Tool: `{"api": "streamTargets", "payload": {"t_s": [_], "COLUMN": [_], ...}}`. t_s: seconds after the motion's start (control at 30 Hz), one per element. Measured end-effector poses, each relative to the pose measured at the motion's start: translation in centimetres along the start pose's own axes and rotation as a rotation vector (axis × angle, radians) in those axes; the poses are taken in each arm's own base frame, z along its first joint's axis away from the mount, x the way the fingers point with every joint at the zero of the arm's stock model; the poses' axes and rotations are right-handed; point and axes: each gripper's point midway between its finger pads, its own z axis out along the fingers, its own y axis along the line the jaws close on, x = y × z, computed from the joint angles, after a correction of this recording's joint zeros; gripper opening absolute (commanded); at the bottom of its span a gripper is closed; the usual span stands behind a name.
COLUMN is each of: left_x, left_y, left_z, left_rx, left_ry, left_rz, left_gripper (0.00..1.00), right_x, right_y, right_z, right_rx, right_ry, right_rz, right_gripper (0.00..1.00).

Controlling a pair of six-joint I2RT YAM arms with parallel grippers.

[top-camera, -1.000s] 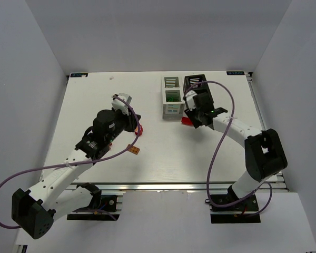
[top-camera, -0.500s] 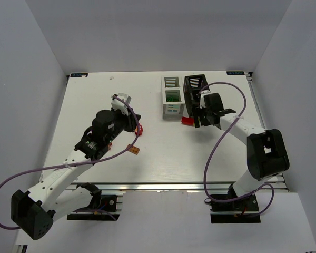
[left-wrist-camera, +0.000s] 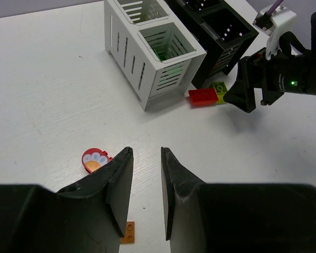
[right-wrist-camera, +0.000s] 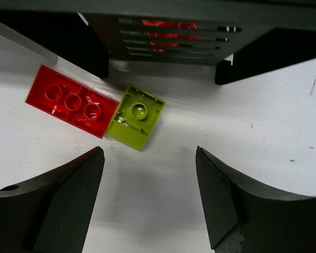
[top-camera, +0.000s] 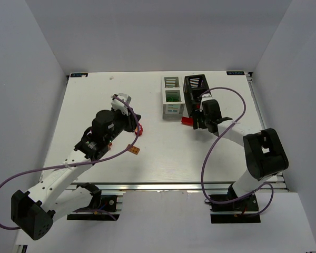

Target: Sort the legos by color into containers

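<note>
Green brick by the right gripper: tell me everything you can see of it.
The green brick is a small lime square of glossy plastic with one hollow tube, lying flat, underside up and skewed, on the white table. One edge abuts the end of the red brick. It sits just before the black container, ahead of the open right gripper, which does not touch it.

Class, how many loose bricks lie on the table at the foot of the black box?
2. A red brick and a lime-green brick lie touching each other, just in front of the black box. More may be hidden inside it.
</note>
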Motion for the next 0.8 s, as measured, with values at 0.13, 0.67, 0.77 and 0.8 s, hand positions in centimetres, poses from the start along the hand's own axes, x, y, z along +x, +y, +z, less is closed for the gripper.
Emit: {"api": "streamTargets", "payload": {"t_s": [0.13, 0.67, 0.77, 0.8], "left_x": [0.0, 0.0, 0.0, 0.0], "left_y": [0.0, 0.1, 0.2, 0.2], "left_z": [0.0, 0.0, 0.0, 0.0], "left_rx": [0.001, 0.003, 0.003, 0.003], "left_ry": [0.001, 0.000, 0.000, 0.000], "left_rz": [0.000, -0.002, -0.002, -0.002], "left_gripper": [0.38, 0.38, 0.38, 0.38], "right_x": [-0.3, 1.0, 0.8, 0.8], "right_y": [0.6, 1.9, 2.4, 2.5], "right_z": [0.4, 1.7, 1.8, 1.8], "right_rx": [0.004, 0.032, 0.029, 0.027], "right_ry": [-0.022, 0.015, 0.013, 0.012], "right_rz": [-0.005, -0.048, -0.057, -0.059], "right_gripper": [0.75, 0.75, 0.75, 0.75]}}
